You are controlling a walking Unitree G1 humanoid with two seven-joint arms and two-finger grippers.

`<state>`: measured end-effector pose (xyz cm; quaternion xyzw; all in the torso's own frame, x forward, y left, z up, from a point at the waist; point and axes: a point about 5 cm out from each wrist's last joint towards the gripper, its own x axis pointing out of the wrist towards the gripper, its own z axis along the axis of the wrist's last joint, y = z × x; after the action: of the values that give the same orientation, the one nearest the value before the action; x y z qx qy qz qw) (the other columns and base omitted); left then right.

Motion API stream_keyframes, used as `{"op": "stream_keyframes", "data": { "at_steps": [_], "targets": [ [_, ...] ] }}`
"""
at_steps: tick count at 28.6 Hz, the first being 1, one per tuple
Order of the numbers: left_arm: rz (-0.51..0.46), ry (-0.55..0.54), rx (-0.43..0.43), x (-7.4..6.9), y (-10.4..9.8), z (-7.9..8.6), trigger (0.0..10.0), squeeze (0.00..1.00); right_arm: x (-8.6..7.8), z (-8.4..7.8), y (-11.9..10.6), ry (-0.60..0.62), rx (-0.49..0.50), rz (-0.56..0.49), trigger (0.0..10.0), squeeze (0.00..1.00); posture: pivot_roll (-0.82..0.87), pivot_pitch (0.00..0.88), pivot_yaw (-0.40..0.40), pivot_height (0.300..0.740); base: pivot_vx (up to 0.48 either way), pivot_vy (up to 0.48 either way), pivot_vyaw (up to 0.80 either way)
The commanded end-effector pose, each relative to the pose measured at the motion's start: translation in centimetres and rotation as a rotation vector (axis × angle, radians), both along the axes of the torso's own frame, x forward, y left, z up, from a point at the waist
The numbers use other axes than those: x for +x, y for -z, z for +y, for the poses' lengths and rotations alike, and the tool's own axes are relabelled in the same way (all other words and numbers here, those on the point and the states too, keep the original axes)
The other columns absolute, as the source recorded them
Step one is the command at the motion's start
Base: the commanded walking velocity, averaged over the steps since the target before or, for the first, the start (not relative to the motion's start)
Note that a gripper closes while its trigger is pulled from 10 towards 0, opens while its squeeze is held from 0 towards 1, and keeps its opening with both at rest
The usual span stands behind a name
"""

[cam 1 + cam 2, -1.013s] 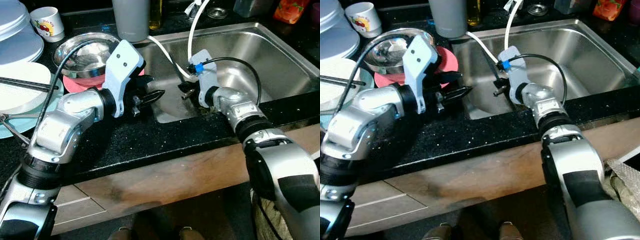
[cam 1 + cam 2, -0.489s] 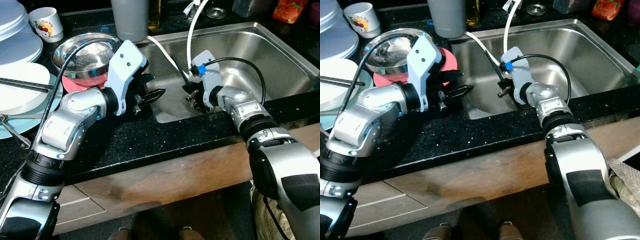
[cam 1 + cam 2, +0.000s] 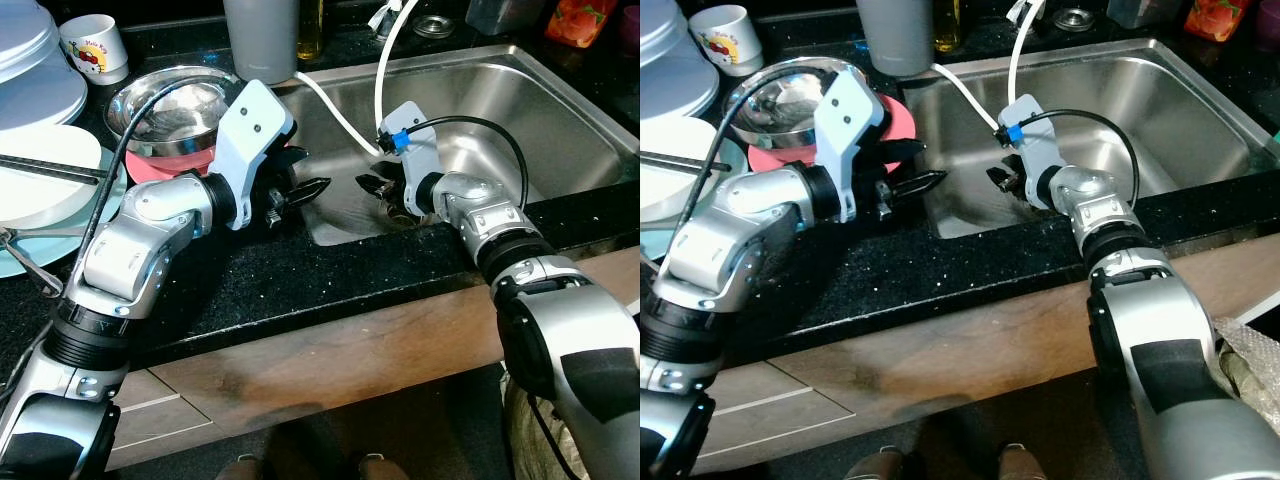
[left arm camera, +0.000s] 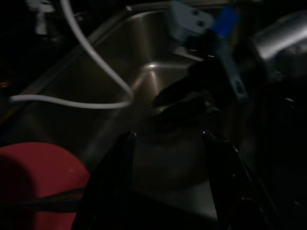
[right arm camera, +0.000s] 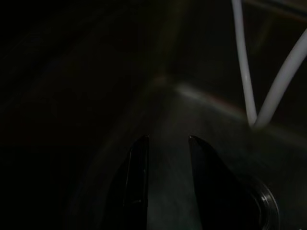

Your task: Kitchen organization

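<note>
- I hold the right gripper (image 3: 1000, 176) low inside the steel sink (image 3: 560, 95), near its left wall; the fingers (image 5: 139, 167) stand narrowly parted and grip nothing.
- I hold the left gripper (image 3: 305, 190) over the black counter (image 3: 300, 280) at the sink's left edge; its fingers (image 4: 115, 167) are apart and empty.
- The task's dishes sit on the counter at left: a steel bowl (image 3: 165, 105) on a red plate (image 3: 150, 168), white plates (image 3: 40, 170), a mug (image 3: 95, 45).
- Risk: the white hose (image 3: 345, 110) hangs just beside the right gripper; a lift could snag it.
- Risk: the grippers face each other closely; an inward move could make them collide.
- Risk: the left arm's elbow lies near the bowl; a backswing could knock it.
</note>
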<state>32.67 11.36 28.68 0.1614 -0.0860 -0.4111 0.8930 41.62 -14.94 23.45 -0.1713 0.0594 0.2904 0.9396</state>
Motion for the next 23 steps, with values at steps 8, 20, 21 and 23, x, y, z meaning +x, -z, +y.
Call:
{"op": "stream_keyframes", "data": {
  "at_steps": [8,20,21,23],
  "targets": [
    [-0.099,-0.132,-0.095,0.7,-3.3,2.2,10.0,0.0,0.5,0.2,-5.2,0.035,0.243,-0.204,10.0,0.0,0.07,0.129,0.004,0.74,0.0,0.0,0.0],
    [-0.071,-0.42,-0.218,1.0,-6.8,9.6,10.0,0.09,-0.6,2.4,-8.0,-0.102,0.481,-0.317,10.0,0.0,0.07,0.126,-0.002,0.74,0.0,0.0,0.0],
    [-0.061,-0.467,-0.239,1.2,-7.0,10.5,10.0,0.51,-0.8,2.6,-7.8,-0.109,0.488,-0.318,10.0,0.0,0.07,0.127,-0.001,0.74,0.0,0.0,0.0],
    [-0.044,-0.515,-0.25,1.4,-7.0,11.4,10.0,1.0,-0.9,2.8,-7.6,-0.117,0.488,-0.318,10.0,0.0,0.07,0.129,0.0,0.74,0.0,0.0,0.0]
  ]
}}
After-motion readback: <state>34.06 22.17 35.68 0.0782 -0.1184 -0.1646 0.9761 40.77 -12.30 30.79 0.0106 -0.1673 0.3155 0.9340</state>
